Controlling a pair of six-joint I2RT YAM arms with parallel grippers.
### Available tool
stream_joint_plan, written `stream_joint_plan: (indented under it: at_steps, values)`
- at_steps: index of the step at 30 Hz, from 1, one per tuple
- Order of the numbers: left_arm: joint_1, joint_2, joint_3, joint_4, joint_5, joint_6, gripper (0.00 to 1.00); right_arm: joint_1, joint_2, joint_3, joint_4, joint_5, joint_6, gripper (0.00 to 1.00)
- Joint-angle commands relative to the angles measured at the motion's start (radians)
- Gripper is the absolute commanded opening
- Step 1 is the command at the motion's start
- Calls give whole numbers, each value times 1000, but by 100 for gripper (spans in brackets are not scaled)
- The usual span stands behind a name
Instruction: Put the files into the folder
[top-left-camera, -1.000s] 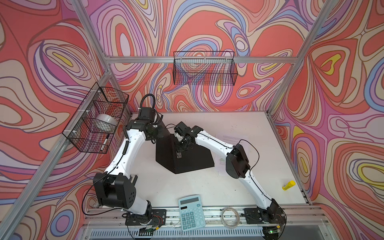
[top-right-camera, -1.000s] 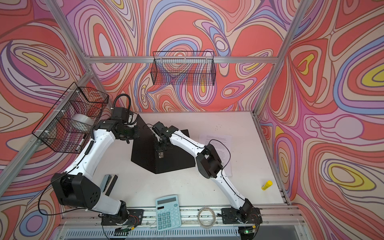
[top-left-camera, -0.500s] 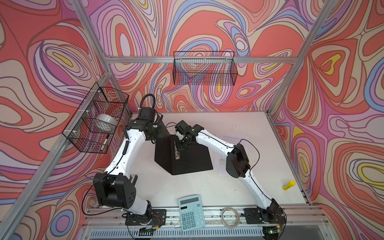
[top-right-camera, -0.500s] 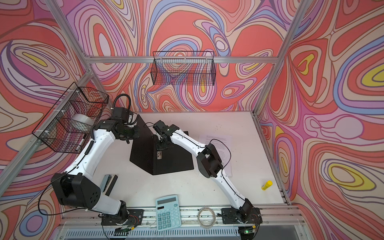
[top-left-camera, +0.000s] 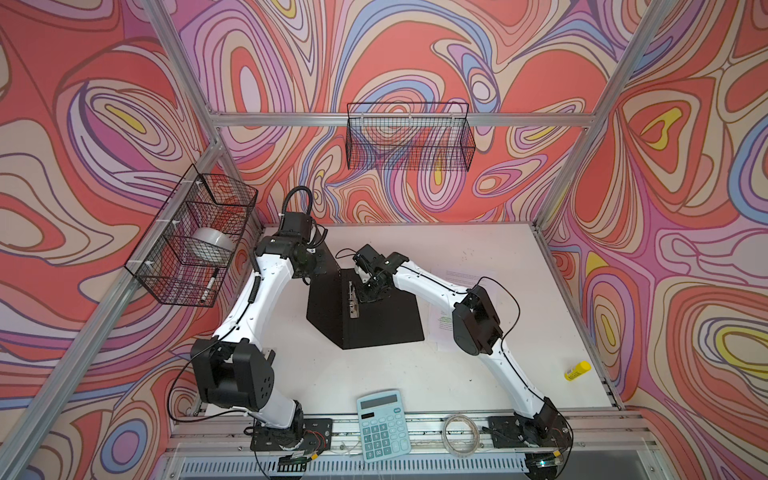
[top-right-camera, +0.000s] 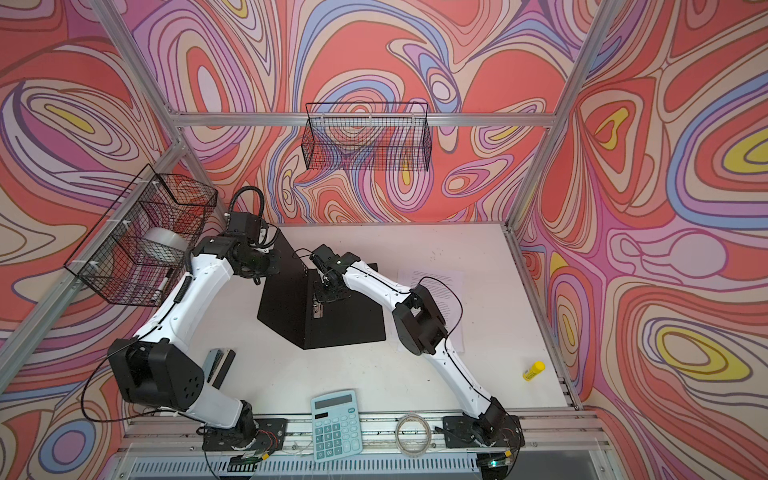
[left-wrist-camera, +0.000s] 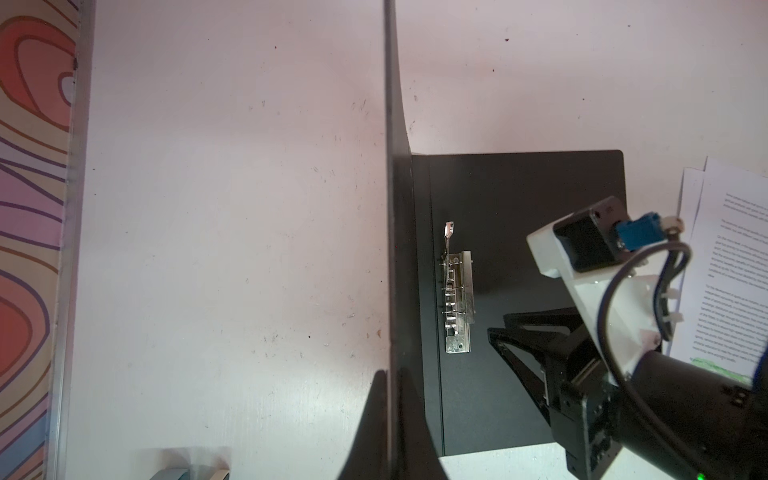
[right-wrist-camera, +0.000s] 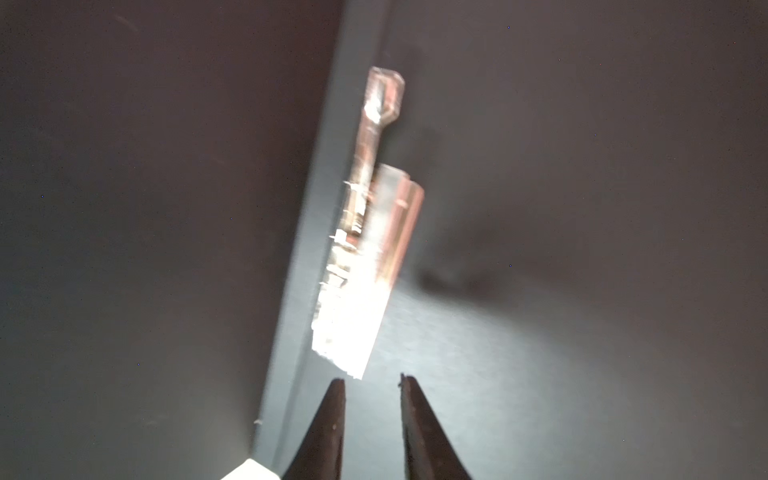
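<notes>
The folder (top-left-camera: 386, 324) lies open in the middle of the table, black inside up, in both top views. One cover rests flat (left-wrist-camera: 519, 199). The other cover stands upright, and my left gripper (left-wrist-camera: 390, 415) is shut on its thin edge. The metal clip (left-wrist-camera: 457, 303) sits by the spine, also blurred in the right wrist view (right-wrist-camera: 365, 249). My right gripper (right-wrist-camera: 371, 386) hovers just off the clip's end, slightly open with nothing between its fingers. The files (top-left-camera: 461, 276) lie to the right of the folder, partly under my right arm; a green passage shows (left-wrist-camera: 715, 365).
A teal calculator (top-left-camera: 384, 430) and a coiled cable (top-left-camera: 459, 432) lie at the front edge. A yellow glue stick (top-left-camera: 577, 370) rests at the right edge. Wire baskets hang on the left wall (top-left-camera: 195, 241) and back wall (top-left-camera: 409, 137).
My right gripper's fingers have parted from shut to slightly open over the clip. The left gripper still holds the cover upright, and the folder has shifted a little.
</notes>
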Motion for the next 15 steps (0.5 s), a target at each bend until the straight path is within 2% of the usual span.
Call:
stream_joint_plan:
  at_steps: [1, 8, 11, 12, 15]
  values:
    - [8, 28, 49, -34, -66, 51, 17, -20, -91, -81, 59, 29, 13, 28]
    - [13, 52, 97, -39, -116, 84, 41, -42, -183, -218, 137, 37, 23, 33]
    - [13, 57, 103, -37, -140, 97, 60, -49, -218, -255, 153, 49, 23, 36]
    - [13, 56, 104, -36, -152, 99, 72, -49, -227, -266, 158, 52, 23, 36]
    - [13, 43, 111, -35, -186, 107, 95, -57, -257, -297, 172, 63, 22, 38]
